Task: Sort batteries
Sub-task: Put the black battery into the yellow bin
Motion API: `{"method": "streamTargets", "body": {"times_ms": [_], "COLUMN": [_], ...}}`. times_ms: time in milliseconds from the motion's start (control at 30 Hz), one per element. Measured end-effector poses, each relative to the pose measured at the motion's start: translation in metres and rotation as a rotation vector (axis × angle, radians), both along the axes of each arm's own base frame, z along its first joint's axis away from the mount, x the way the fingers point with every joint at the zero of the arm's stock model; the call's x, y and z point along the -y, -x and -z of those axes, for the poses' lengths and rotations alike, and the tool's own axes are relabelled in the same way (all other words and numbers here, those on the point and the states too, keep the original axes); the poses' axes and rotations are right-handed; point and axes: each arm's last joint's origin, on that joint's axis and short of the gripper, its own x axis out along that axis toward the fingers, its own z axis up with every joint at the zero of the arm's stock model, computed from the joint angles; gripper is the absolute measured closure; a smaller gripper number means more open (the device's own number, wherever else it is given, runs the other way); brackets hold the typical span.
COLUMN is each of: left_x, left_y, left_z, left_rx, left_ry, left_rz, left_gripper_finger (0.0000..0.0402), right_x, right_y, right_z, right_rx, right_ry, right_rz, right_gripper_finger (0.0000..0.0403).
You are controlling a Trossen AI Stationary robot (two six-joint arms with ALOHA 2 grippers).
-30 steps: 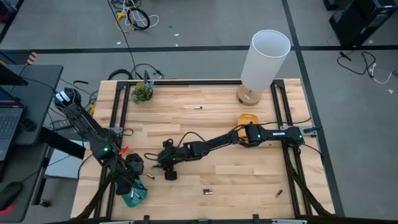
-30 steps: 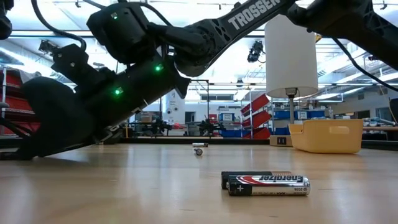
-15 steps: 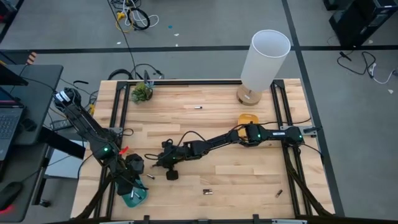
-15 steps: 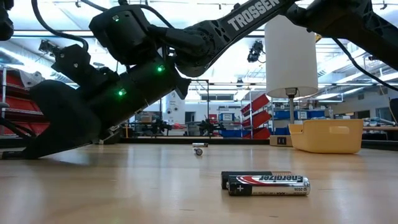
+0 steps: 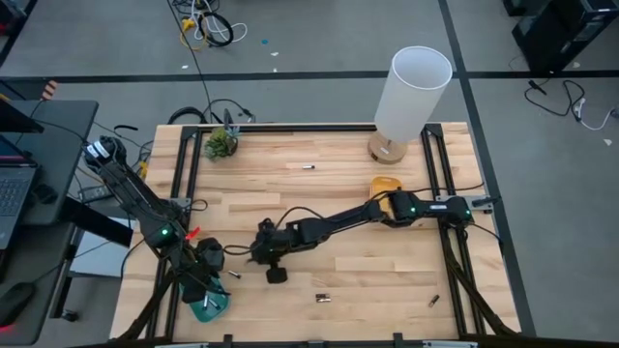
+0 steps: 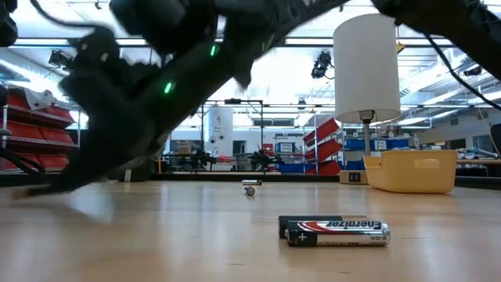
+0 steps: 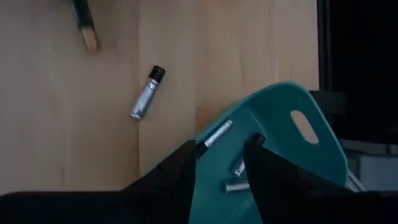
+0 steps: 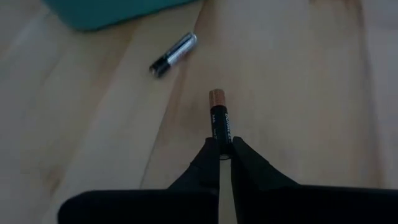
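My right gripper (image 8: pixel 224 148) is shut on a dark battery with a copper end (image 8: pixel 220 121), left of the table's middle (image 5: pixel 259 253). A silver battery (image 8: pixel 174 53) lies on the wood beyond it, next to the teal tray (image 8: pixel 106 12). My left gripper (image 7: pixel 221 165) hangs open over that teal tray (image 7: pixel 286 130) at the near left corner (image 5: pixel 208 295). Three silver batteries (image 7: pixel 216 135) lie in the tray. Other batteries lie loose: a pair near the front edge (image 5: pixel 323 299) (image 6: pixel 335 231), one at the near right (image 5: pixel 434 301), one far back (image 5: pixel 308 167). My right gripper pinches the dark battery's near end (image 8: pixel 222 142) between its two fingertips. The fingers lie along the battery, and its copper end (image 8: pixel 216 95) sticks out past them. They slant down from the table's right side. Whether the battery is clear of the wood I cannot tell.
A yellow tray (image 5: pixel 386 183) sits at the right, beside the right arm. A white lamp (image 5: pixel 411 92) stands at the far right and a small plant (image 5: pixel 221 145) at the far left. Black frame rails (image 5: pixel 184 184) run along both table sides.
My right gripper has shut on the dark battery and has then gone a little toward the table's right edge; the low view shows the arm blurred by this motion.
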Motion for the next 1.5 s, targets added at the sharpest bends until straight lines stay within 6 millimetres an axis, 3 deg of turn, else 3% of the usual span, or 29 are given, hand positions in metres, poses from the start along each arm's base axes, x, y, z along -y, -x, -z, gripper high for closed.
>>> {"method": "streamTargets", "body": {"times_ms": [433, 667, 933, 1167, 1333, 1500], "left_x": [-0.002, 0.001, 0.002, 0.001, 0.0, -0.002], "left_y": [-0.005, -0.011, -0.016, -0.018, -0.018, -0.021], "left_z": [-0.002, -0.007, -0.012, -0.013, -0.012, -0.013], "left_rx": [0.146, 0.273, 0.388, 0.393, 0.391, 0.4], "left_ry": [-0.095, -0.109, -0.155, -0.153, -0.156, -0.172], "left_rz": [-0.05, -0.068, -0.062, -0.082, -0.082, -0.084], "left_gripper_finger": [0.025, 0.025, 0.025, 0.025, 0.025, 0.025], "right_x": [-0.026, -0.026, -0.017, 0.002, 0.029, 0.062], "right_y": [0.082, 0.131, 0.17, 0.205, 0.245, 0.276], "right_z": [-0.106, -0.141, -0.168, -0.169, -0.155, -0.135], "right_rx": [-0.351, -0.553, -0.717, -0.785, -0.87, -0.846], "right_ry": [0.176, 0.255, 0.315, 0.306, 0.299, 0.248], "right_rz": [0.131, 0.298, 0.424, 0.479, 0.601, 0.707], "right_gripper_finger": [0.0391, 0.0391, 0.0391, 0.0391, 0.0391, 0.0391]}}
